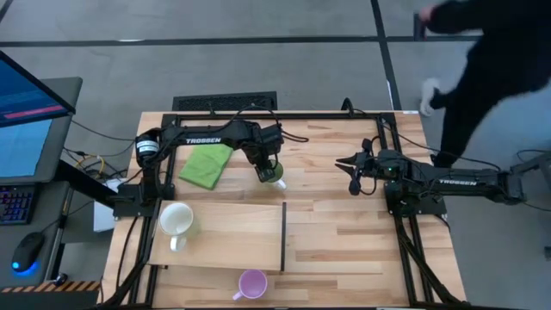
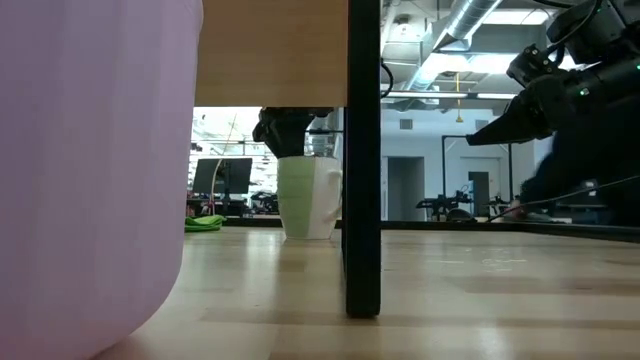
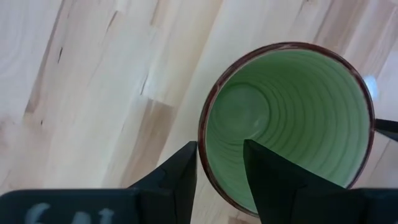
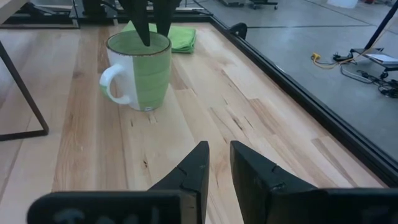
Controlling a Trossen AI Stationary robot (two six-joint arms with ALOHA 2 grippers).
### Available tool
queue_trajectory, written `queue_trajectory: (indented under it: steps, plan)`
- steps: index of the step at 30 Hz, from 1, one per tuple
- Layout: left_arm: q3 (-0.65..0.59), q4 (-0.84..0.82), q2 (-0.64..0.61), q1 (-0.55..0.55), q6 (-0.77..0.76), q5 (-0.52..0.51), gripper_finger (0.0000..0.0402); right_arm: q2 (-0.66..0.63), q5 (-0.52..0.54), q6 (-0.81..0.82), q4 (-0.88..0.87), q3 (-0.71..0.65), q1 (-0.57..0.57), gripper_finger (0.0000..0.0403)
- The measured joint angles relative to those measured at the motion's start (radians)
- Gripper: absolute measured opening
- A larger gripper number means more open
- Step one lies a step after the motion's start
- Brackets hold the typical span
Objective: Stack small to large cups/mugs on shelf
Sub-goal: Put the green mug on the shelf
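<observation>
The green mug [image 4: 146, 71], white on its handle side, stands upright on the tabletop just beyond the shelf's far right corner. My left gripper [image 1: 269, 170] comes down onto its rim and is still part open around it. The shelf [image 1: 232, 237] is a pale raised board with a dark leg [image 2: 362, 150]. A white mug [image 1: 176, 220] stands on its left end. A light purple mug [image 1: 252, 282] stands on the table by the near edge, in front of the shelf. My right gripper [image 4: 219, 148] waits at the right, slightly open with nothing between its fingers. My left gripper has the green mug's rim [image 3: 203, 118] between its two fingers, one finger [image 3: 273, 180] inside the mug and one [image 3: 177, 171] outside. The fingers come from above, pointing steeply down. The mug stands upright with its base [image 4: 144, 107] on the table.
A folded green cloth [image 1: 207, 165] lies at the far left, beside the left arm. A person in dark clothes [image 1: 482, 69] stands beyond the table's far right corner. Bare tabletop [image 1: 344, 241] lies between the shelf and the right arm.
</observation>
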Motion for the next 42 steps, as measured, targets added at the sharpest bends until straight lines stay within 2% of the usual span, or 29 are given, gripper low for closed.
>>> queue_trajectory:
  steps: [24, 42]
  plan:
    - [0.0, 0.049, 0.0, 0.0, 0.046, -0.027, 0.0122, 0.0, 0.005, 0.0, -0.006, 0.0, 0.0, 0.0087]
    - [0.0, 0.02, 0.0, 0.001, -0.004, -0.002, 0.0118, 0.0, 0.005, 0.0, -0.006, 0.0, 0.0, 0.0087]
